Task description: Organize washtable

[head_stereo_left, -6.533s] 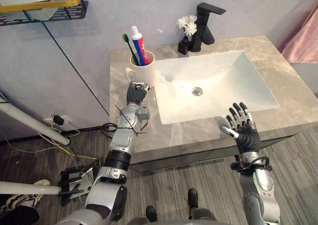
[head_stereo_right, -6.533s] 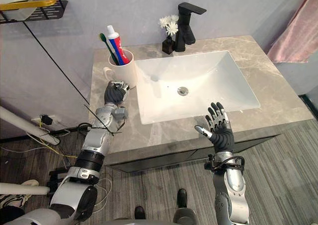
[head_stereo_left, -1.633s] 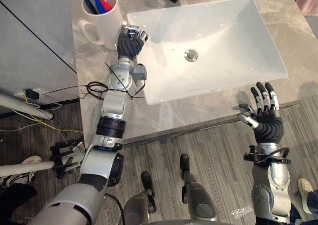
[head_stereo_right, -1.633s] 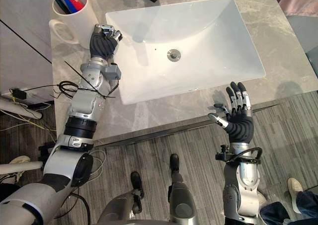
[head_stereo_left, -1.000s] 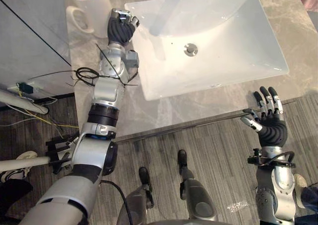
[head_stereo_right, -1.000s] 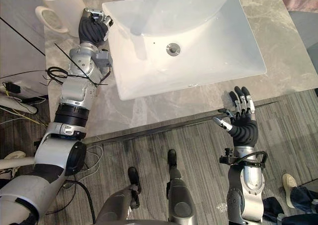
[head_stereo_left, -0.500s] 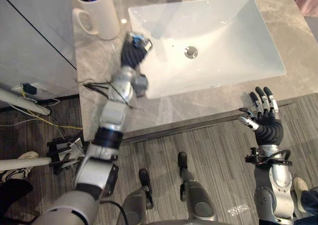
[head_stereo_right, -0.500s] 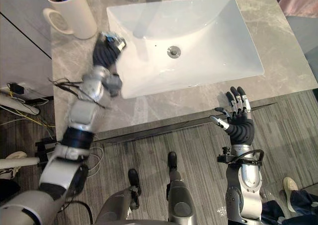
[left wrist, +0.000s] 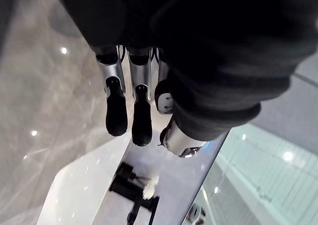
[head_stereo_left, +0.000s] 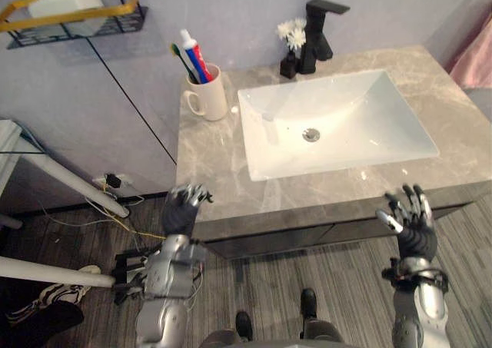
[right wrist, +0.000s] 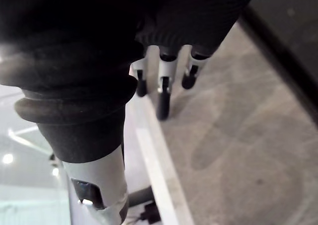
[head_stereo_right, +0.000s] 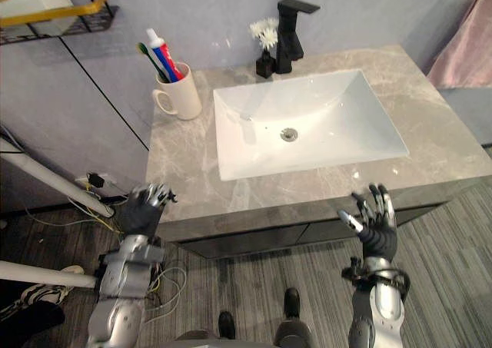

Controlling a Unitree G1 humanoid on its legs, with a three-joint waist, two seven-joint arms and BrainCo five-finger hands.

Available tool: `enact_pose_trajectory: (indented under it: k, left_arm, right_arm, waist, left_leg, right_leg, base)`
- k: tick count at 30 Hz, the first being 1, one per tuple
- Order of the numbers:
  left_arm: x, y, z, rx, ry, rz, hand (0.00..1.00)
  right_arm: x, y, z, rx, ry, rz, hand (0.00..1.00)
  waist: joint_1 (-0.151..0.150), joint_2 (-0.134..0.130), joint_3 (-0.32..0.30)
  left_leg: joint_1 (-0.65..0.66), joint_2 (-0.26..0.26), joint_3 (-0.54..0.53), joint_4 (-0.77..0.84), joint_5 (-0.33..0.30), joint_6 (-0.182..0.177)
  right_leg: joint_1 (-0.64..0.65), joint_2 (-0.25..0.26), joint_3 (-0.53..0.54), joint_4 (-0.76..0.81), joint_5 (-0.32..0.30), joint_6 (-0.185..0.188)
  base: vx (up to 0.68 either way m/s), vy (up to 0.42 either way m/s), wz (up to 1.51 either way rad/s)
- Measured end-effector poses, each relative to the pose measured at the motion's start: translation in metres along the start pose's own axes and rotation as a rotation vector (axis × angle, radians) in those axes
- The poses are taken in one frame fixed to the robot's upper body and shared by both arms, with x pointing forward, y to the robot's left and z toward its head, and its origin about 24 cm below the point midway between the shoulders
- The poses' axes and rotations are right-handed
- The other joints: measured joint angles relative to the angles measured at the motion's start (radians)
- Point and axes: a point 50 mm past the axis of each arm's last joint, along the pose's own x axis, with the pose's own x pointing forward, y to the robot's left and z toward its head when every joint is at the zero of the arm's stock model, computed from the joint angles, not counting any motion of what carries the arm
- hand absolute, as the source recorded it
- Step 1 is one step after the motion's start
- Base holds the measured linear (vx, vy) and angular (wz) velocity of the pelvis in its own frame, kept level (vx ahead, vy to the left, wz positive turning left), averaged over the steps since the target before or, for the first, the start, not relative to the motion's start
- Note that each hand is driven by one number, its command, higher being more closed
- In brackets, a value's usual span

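A white mug (head_stereo_left: 209,96) stands at the back left of the grey marble counter (head_stereo_left: 211,160). It holds a green toothbrush (head_stereo_left: 182,61) and a red, white and blue toothpaste tube (head_stereo_left: 193,53). A white rectangular basin (head_stereo_left: 361,129) is sunk into the counter to the mug's right. My left hand (head_stereo_left: 182,212) hangs in front of the counter's front left corner, at counter-top height, fingers loosely straight and holding nothing; the left wrist view shows its fingers (left wrist: 117,111) extended. My right hand (head_stereo_left: 416,227) is open and empty before the counter's front right edge.
A black faucet (head_stereo_left: 317,34) and a small black vase of white flowers (head_stereo_left: 290,47) stand behind the basin. A black wall shelf with a yellow rail (head_stereo_left: 73,16) holds a white object at upper left. Pink cloth (head_stereo_left: 473,60) hangs at the right.
The left hand has pulled back from beside the mug and basin to the counter's front left corner, and its curled fingers have straightened. The camera view has shifted. The right hand stays open.
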Motion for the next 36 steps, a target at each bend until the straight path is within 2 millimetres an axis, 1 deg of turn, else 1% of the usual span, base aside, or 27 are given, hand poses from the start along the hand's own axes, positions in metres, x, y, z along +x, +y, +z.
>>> enact_pose_trajectory:
  k: [2,4,7,8,9,11,13,16,18,19,20,21,22,23,24,25,26,27,28,29,30,31,32,33,34,35,36]
  left_arm:
    - [-0.021,0.012,-0.015,-0.039,0.062,0.069,0.0]
    - [-0.035,0.022,-0.028,-0.05,0.124,0.105,0.0]
    - [-0.042,0.03,-0.041,-0.042,0.183,0.13,0.0]
    - [-0.044,0.033,-0.047,-0.038,0.203,0.134,0.0]
    - [-0.045,0.035,-0.05,-0.032,0.217,0.139,0.0]
    - [-0.049,0.039,-0.058,-0.023,0.253,0.161,0.0]
    - [-0.055,0.043,-0.065,-0.002,0.298,0.18,0.0]
    - [-0.055,0.044,-0.067,0.03,0.31,0.186,0.0]
    - [-0.054,0.049,-0.062,0.066,0.29,0.222,0.0]
    - [-0.054,0.049,-0.062,0.078,0.291,0.224,0.0]
    - [-0.053,0.05,-0.061,0.096,0.293,0.224,0.0]
    - [-0.047,0.048,-0.06,0.112,0.286,0.216,0.0]
    - [-0.043,0.046,-0.06,0.122,0.28,0.213,0.0]
    - [-0.04,0.045,-0.06,0.136,0.277,0.213,0.0]
    - [-0.039,0.044,-0.06,0.141,0.276,0.212,0.0]
    - [-0.036,0.042,-0.062,0.148,0.285,0.211,0.0]
    - [-0.035,0.042,-0.064,0.144,0.296,0.215,0.0]
    - [-0.034,0.045,-0.068,0.14,0.307,0.224,0.0]
    - [-0.033,0.041,-0.066,0.132,0.291,0.216,0.0]
    - [-0.038,0.053,-0.061,0.152,0.282,0.27,0.0]
    - [-0.036,0.054,-0.06,0.152,0.273,0.286,0.0]
    - [-0.032,0.051,-0.06,0.148,0.266,0.284,0.0]
    - [-0.028,0.048,-0.06,0.149,0.264,0.27,0.0]
    - [-0.025,0.044,-0.061,0.147,0.263,0.248,0.0]
    - [-0.024,0.043,-0.063,0.149,0.267,0.24,0.0]
    - [-0.021,0.042,-0.066,0.151,0.273,0.229,0.0]
    - [-0.017,0.042,-0.067,0.154,0.27,0.223,0.0]
  right_arm:
    - [-0.027,-0.001,-0.022,0.001,0.129,0.015,0.0]
    - [-0.043,0.004,-0.033,-0.031,0.209,0.076,0.0]
    - [-0.047,0.008,-0.037,-0.052,0.234,0.114,0.0]
    - [-0.047,0.011,-0.037,-0.052,0.235,0.13,0.0]
    - [-0.047,0.013,-0.038,-0.057,0.239,0.149,0.0]
    - [-0.047,0.013,-0.039,-0.067,0.245,0.155,0.0]
    - [-0.046,0.014,-0.04,-0.083,0.245,0.158,0.0]
    - [-0.038,0.018,-0.038,-0.1,0.221,0.159,0.0]
    - [-0.024,0.027,-0.032,-0.093,0.162,0.163,0.0]
    - [-0.021,0.03,-0.03,-0.092,0.147,0.167,0.0]
    - [-0.016,0.035,-0.028,-0.091,0.128,0.171,0.0]
    - [-0.009,0.043,-0.025,-0.081,0.103,0.188,0.0]
    - [-0.006,0.045,-0.024,-0.074,0.091,0.184,0.0]
    - [-0.006,0.046,-0.023,-0.072,0.082,0.181,0.0]
    - [-0.003,0.049,-0.022,-0.071,0.068,0.193,0.0]
    - [0.004,0.056,-0.02,-0.07,0.047,0.225,0.0]
    - [0.01,0.058,-0.021,-0.076,0.046,0.239,0.0]
    - [0.017,0.058,-0.026,-0.077,0.055,0.235,0.0]
    - [0.033,0.059,-0.022,-0.096,0.029,0.246,0.0]
    - [0.041,0.072,-0.035,-0.087,0.079,0.28,0.0]
    - [0.045,0.08,-0.039,-0.092,0.097,0.314,0.0]
    - [0.047,0.091,-0.041,-0.099,0.107,0.368,0.0]
    - [0.047,0.1,-0.041,-0.096,0.105,0.406,0.0]
    - [0.046,0.101,-0.041,-0.095,0.104,0.415,0.0]
    - [0.045,0.096,-0.042,-0.102,0.109,0.404,0.0]
    - [0.041,0.085,-0.045,-0.113,0.127,0.372,0.0]
    - [0.033,0.073,-0.048,-0.117,0.15,0.335,0.0]
  waist:
    - [0.0,-0.004,-0.009]
    - [0.0,-0.013,-0.034]
    - [0.004,-0.027,-0.054]
    - [0.009,-0.028,-0.059]
    - [0.016,-0.036,-0.064]
    - [0.024,-0.034,-0.061]
    - [0.024,-0.041,-0.05]
    - [0.026,-0.043,-0.026]
    - [0.034,-0.046,0.0]
    - [0.039,-0.047,0.005]
    - [0.045,-0.034,0.022]
    - [0.051,-0.042,0.041]
    - [0.053,-0.045,0.051]
    - [0.054,-0.059,0.051]
    - [0.056,-0.093,0.045]
    - [0.044,-0.105,0.054]
    - [0.046,-0.12,0.051]
    - [0.066,-0.119,0.023]
    - [0.083,-0.094,0.033]
    - [0.083,-0.138,0.021]
    - [0.092,-0.151,0.013]
    - [0.106,-0.153,0.012]
    - [0.113,-0.142,0.011]
    - [0.105,-0.124,0.008]
    - [0.102,-0.107,0.01]
    - [0.096,-0.094,0.008]
    - [0.089,-0.098,0.007]
  left_leg:
    - [0.023,0.004,0.001,0.003,-0.019,0.0]
    - [0.031,0.011,0.001,0.021,-0.04,-0.005]
    - [0.032,0.019,0.0,0.043,-0.053,-0.006]
    - [0.033,0.022,-0.001,0.049,-0.057,-0.007]
    - [0.032,0.025,-0.001,0.06,-0.063,-0.009]
    - [0.034,0.028,0.0,0.068,-0.067,-0.01]
    - [0.04,0.03,0.009,0.075,-0.07,-0.008]
    - [0.026,0.04,0.063,0.116,-0.095,-0.008]
    - [-0.036,0.07,0.161,0.201,-0.139,-0.001]
    - [-0.054,0.084,0.197,0.221,-0.15,-0.001]
    - [-0.073,0.109,0.24,0.241,-0.161,0.004]
    - [-0.079,0.143,0.299,0.254,-0.164,0.008]
    - [-0.079,0.158,0.332,0.256,-0.164,0.008]
    - [-0.067,0.158,0.376,0.27,-0.164,0.008]
    - [-0.062,0.158,0.412,0.295,-0.166,0.008]
    - [-0.081,0.165,0.429,0.367,-0.161,0.023]
    - [-0.111,0.15,0.419,0.373,-0.176,0.029]
    - [-0.136,0.08,0.374,0.231,-0.186,0.056]
    - [-0.126,0.069,0.421,0.093,-0.067,0.074]
    - [-0.116,0.047,0.52,0.111,-0.039,0.076]
    - [-0.12,0.052,0.562,0.133,-0.053,0.077]
    - [-0.123,0.075,0.628,0.167,-0.07,0.077]
    - [-0.127,0.103,0.691,0.202,-0.082,0.075]
    - [-0.129,0.138,0.734,0.248,-0.102,0.065]
    - [-0.131,0.173,0.745,0.288,-0.115,0.056]
    - [-0.136,0.226,0.751,0.359,-0.128,0.061]
    - [-0.136,0.277,0.757,0.444,-0.139,0.058]
  right_leg:
    - [0.026,-0.003,-0.017,0.024,-0.027,0.002]
    - [0.026,-0.003,-0.025,0.072,-0.063,0.002]
    - [0.026,-0.004,-0.028,0.1,-0.083,0.0]
    - [0.025,-0.005,-0.03,0.109,-0.091,-0.002]
    - [0.026,-0.004,-0.032,0.118,-0.096,-0.002]
    - [0.024,-0.005,-0.034,0.134,-0.109,-0.001]
    - [0.022,-0.006,-0.033,0.151,-0.12,-0.003]
    - [-0.018,-0.001,0.007,0.175,-0.124,-0.004]
    - [-0.092,0.003,0.02,0.19,-0.124,-0.015]
    - [-0.11,0.001,-0.001,0.193,-0.127,-0.018]
    - [-0.14,-0.001,-0.048,0.205,-0.142,-0.031]
    - [-0.177,-0.019,-0.129,0.302,-0.147,-0.043]
    - [-0.189,-0.042,-0.188,0.422,-0.163,-0.063]
    - [-0.18,-0.093,-0.265,0.571,-0.223,-0.082]
    - [-0.179,-0.128,-0.317,0.606,-0.242,-0.09]
    - [-0.195,-0.134,-0.399,0.621,-0.21,-0.147]
    - [-0.187,-0.124,-0.395,0.558,-0.189,-0.178]
    - [-0.133,-0.075,-0.373,0.364,-0.156,-0.152]
    - [-0.135,-0.111,-0.491,0.634,-0.315,-0.203]
    - [-0.093,-0.187,-0.525,0.736,-0.382,-0.158]
    - [-0.064,-0.191,-0.54,0.699,-0.397,-0.129]
    - [-0.047,-0.169,-0.554,0.603,-0.39,-0.091]
    - [-0.037,-0.13,-0.56,0.505,-0.376,-0.071]
    - [-0.004,-0.073,-0.527,0.377,-0.354,-0.039]
    - [0.018,-0.036,-0.506,0.31,-0.325,-0.041]
    - [0.051,0.013,-0.482,0.222,-0.272,-0.058]
    - [0.082,0.043,-0.45,0.16,-0.244,-0.072]
  base:
    - [0.0,0.0,0.11]
    - [-0.01,0.006,0.09]
    - [0.02,0.0,0.05]
    - [0.03,-0.009,0.05]
    - [0.0,0.0,0.0]
    - [0.01,-0.007,0.02]
    - [0.01,0.002,-0.04]
    - [-0.03,0.028,-0.48]
    - [-0.11,0.034,-1.08]
    - [-0.11,0.015,-1.28]
    - [-0.07,-0.008,-1.4]
    - [-0.06,-0.02,-1.41]
    - [0.04,-0.031,-1.25]
    - [0.09,-0.036,-1.03]
    - [0.09,-0.059,-1.22]
    - [0.0,-0.054,-1.14]
    - [-0.13,-0.023,-1.24]
    - [-0.17,0.002,-1.52]
    - [-0.16,0.004,-2.02]
    - [-0.05,-0.051,-2.0]
    - [-0.03,-0.109,-1.89]
    - [-0.06,-0.162,-1.87]
    - [-0.07,-0.192,-2.06]
    - [-0.04,-0.172,-1.65]
    - [-0.01,-0.186,-1.26]
    - [-0.03,-0.171,-1.0]
    - [-0.05,-0.146,-0.85]
